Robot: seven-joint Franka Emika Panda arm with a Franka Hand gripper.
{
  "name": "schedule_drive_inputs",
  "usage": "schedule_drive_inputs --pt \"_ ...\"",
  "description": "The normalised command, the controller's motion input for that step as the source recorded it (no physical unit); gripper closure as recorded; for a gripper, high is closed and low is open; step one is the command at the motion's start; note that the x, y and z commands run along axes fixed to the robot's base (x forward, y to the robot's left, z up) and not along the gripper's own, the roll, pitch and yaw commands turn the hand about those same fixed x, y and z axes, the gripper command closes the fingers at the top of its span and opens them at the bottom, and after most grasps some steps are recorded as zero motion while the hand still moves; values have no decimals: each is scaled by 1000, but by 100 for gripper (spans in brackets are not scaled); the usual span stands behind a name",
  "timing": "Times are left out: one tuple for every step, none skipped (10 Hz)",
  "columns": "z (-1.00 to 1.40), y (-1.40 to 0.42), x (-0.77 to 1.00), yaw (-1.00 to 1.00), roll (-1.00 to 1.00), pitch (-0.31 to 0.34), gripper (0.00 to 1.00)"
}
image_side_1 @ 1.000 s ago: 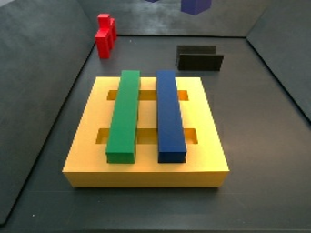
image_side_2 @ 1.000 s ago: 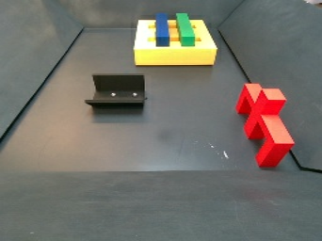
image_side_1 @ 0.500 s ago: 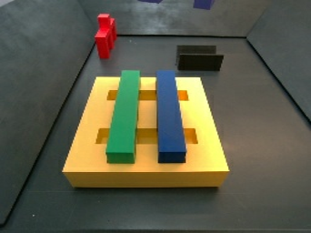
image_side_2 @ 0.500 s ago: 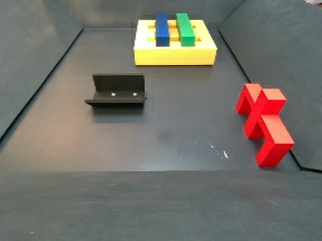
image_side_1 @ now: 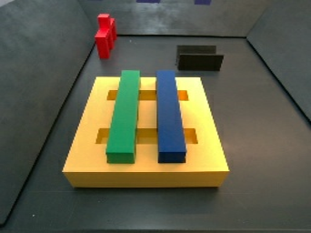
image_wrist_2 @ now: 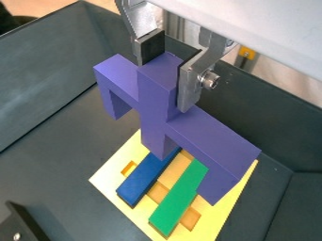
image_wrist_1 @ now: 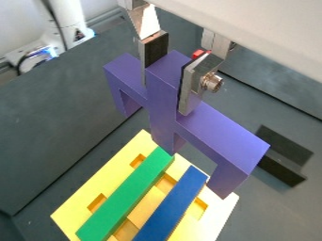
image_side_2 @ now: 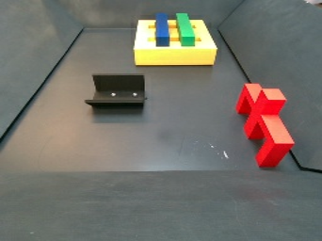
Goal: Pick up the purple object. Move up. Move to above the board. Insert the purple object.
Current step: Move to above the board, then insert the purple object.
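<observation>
In both wrist views the claw (image_wrist_1: 174, 58) grips the purple object (image_wrist_1: 189, 127) by its stub — above the board (image_wrist_2: 220, 208).

My claw (image_wrist_1: 175, 58) has two flat silver plate fingers (image_wrist_2: 193, 77) with dark pads. One finger carries a round silver screw head, beneath a pale housing.

In a side view the purple object (image_side_1: 202, 2), clamped in the end effector (image_wrist_1: 174, 64), has slid further along the top edge, now only a sliver there.
</observation>
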Motion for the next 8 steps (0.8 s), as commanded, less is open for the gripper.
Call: schedule_drive_inputs --pt "33 -27 86 225 41 194 100" --pt "-271 -483 0 11 -360 -60 100" --pt "-311 -543 0 14 -340 -66 100" --pt "-311 -543 0 0 -340 -69 100" --pt "-386 -551 0 11 -297 -70 100" --pt "-831 -506 54 40 0 -200 100" --pt "-857 -463 146 46 183 -111 100" --pt "-726 -417 0 91 319 -24 100"
